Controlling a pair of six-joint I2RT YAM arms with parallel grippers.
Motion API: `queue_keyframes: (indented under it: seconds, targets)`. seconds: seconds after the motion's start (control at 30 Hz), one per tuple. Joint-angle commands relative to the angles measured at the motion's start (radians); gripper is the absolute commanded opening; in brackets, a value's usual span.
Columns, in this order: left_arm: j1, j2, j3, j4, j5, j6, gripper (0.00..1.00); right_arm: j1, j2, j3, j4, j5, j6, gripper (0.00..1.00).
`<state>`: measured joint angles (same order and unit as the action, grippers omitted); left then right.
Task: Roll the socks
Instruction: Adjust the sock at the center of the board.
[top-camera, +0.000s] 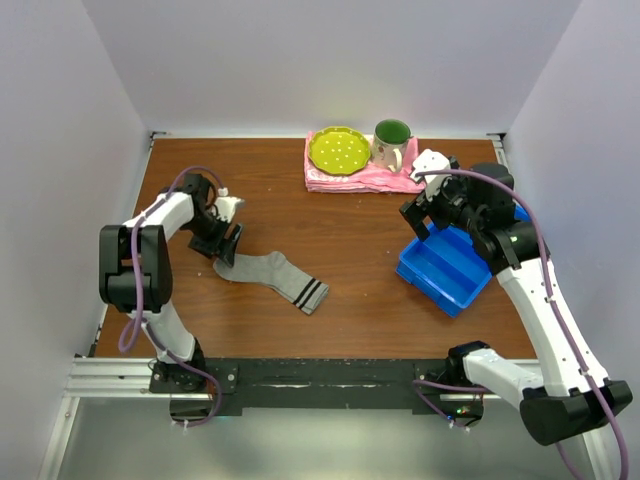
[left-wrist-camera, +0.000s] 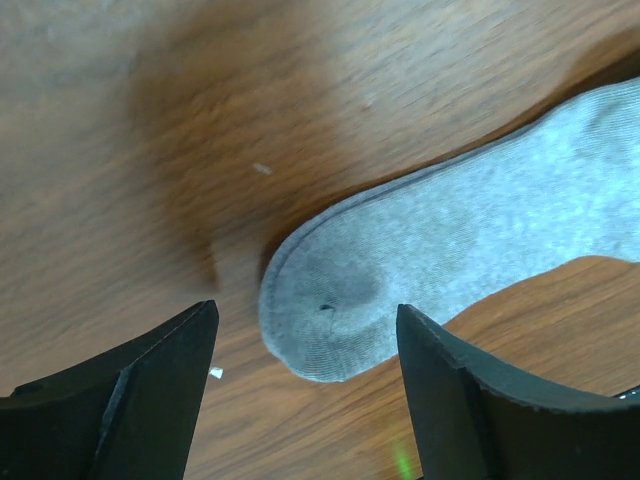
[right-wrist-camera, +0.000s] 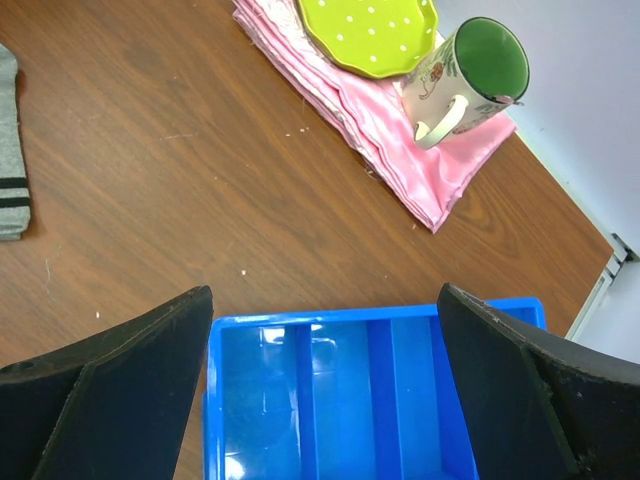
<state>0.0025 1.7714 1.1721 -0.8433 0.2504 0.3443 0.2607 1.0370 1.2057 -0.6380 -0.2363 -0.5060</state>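
**Sock flat, roll not begun**

Progress: nothing rolled yet. The grey knitted sock (top-camera: 275, 277), w/ two dark stripes near the cuff, lies flat at full length on the brown wood-grain surface (top-camera: 340, 230). It sits left of centre, toe toward the left arm and cuff toward the middle. Only one sock in view.

The left tool (top-camera: 228, 250) is low over the toe end. In the wrist view its jaws stand apart w/ the toe tip between them. Neither finger seems to touch the fabric, though that view cuts off low, so I can't be sure. It holds nothing. The right tool (top-camera: 425, 215) is wide and empty above the blue plastic bin (top-camera: 447, 268), well apart from the sock.

Left to do, by my read: pinch the toe, fold it onto itself, then roll along to the cuff, i.e. the whole job.

Surface & room: at the back edge a folded pink cloth (top-camera: 385, 180) carries a lime-green dotted plate (top-camera: 338, 150) and a floral mug (top-camera: 392, 145) w/ a green inside. The bin sits at the right, dividers showing. Pale walls (top-camera: 300, 60) close in the back and both sides. A black rail (top-camera: 330, 375) along the near edge holds the arm bases.
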Motion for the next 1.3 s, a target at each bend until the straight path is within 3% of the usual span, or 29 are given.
queue_keyframes:
  seconds: [0.0,0.3,0.53,0.67,0.9,1.1,1.27]
  targets:
    - [0.031,0.010,-0.017,0.024,-0.011,0.004,0.76,0.003,-0.020,0.009,-0.002,-0.015,-0.008,0.99]
    - [0.037,0.036,-0.028,0.016,-0.011,0.015,0.51,0.002,-0.031,0.005,-0.003,-0.006,-0.006,0.99]
    - [0.037,0.059,0.001,0.004,-0.025,0.015,0.14,0.002,-0.031,0.003,0.001,-0.012,0.001,0.99]
    - [0.037,0.097,0.076,-0.005,-0.040,0.015,0.01,0.003,-0.031,0.011,0.006,-0.014,0.009,0.99]
    - [0.005,0.264,0.332,-0.004,-0.132,0.007,0.00,0.002,-0.025,0.018,0.020,-0.009,0.023,0.99]
    - [-0.140,0.477,0.639,0.007,-0.296,0.024,0.00,0.003,-0.023,0.028,0.037,0.011,0.037,0.99]
    - [-0.252,0.673,0.981,0.000,-0.390,0.061,0.00,0.005,-0.017,0.015,0.054,0.029,0.037,0.99]
